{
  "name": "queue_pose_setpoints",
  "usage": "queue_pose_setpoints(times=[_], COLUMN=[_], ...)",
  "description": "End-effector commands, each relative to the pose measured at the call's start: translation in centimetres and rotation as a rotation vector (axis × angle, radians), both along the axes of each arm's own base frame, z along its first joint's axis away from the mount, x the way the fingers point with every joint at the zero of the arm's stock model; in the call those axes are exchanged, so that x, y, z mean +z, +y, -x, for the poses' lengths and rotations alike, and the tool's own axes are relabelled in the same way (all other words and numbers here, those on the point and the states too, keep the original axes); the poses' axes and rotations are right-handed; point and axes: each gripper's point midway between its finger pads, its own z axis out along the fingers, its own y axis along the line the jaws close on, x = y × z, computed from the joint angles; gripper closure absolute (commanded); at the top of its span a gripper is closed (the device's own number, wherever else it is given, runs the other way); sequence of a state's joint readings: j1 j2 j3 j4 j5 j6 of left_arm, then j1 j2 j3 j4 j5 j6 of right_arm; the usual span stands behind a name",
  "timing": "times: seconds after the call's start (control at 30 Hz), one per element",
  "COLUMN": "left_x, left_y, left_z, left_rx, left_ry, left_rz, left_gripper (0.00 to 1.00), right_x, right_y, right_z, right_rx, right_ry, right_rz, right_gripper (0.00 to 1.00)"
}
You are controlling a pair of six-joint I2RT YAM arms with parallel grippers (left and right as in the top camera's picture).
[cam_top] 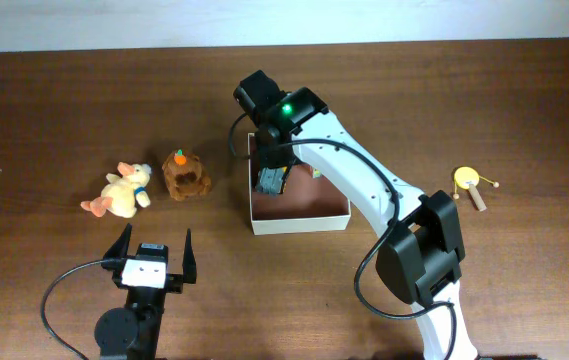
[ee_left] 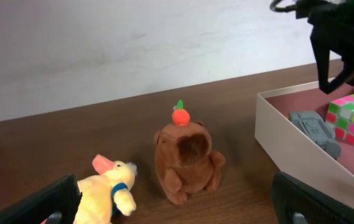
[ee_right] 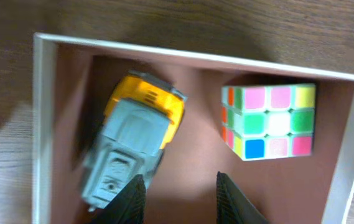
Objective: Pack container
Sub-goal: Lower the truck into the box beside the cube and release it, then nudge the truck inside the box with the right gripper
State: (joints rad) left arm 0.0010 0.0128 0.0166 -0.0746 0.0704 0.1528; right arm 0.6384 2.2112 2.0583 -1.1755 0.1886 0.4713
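Observation:
The container [cam_top: 299, 223] is a shallow cream-walled box with a pinkish-brown inside, at the table's middle. It holds a grey and yellow toy truck [ee_right: 133, 140] on its left side and a colour cube [ee_right: 270, 121] on its right. My right gripper [ee_right: 180, 198] is mostly closed and empty, just above the box floor between the truck and the cube. In the overhead view it [cam_top: 274, 162] hangs over the box's left half. My left gripper [cam_top: 151, 252] is open and empty, raised at the front left. A yellow duck plush [cam_top: 119, 192] and a brown capybara plush [cam_top: 186, 175] lie beyond it, left of the box.
A yellow toy drum [cam_top: 467, 179] with a wooden stick lies at the far right of the table. In the left wrist view the duck [ee_left: 108, 193] and the capybara [ee_left: 186, 165] sit between the fingers, and the box wall [ee_left: 301, 155] is to the right.

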Motion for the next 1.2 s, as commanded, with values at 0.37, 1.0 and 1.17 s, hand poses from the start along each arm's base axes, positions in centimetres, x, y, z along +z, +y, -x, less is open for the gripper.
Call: queue_pose_setpoints(times=[0.37,1.0,1.17], left_x=[-0.2,-0.2,-0.2], left_y=[0.0,0.0,0.0], left_z=[0.0,0.0,0.0], left_rx=[0.001,0.001,0.001], left_ry=[0.000,0.000,0.000], left_rz=[0.008,0.008,0.008], left_gripper=[0.01,0.01,0.01], right_x=[-4.8,-9.1,-9.0], right_y=[-1.3,-3.7,-3.2], right_z=[0.8,-0.1,-0.6], right_rx=[-0.042,-0.079,-0.069], right_ry=[0.006,0.002,-0.015], right_rz=[0.059,0.065,0.041], right_gripper=[0.68,0.67,0.67])
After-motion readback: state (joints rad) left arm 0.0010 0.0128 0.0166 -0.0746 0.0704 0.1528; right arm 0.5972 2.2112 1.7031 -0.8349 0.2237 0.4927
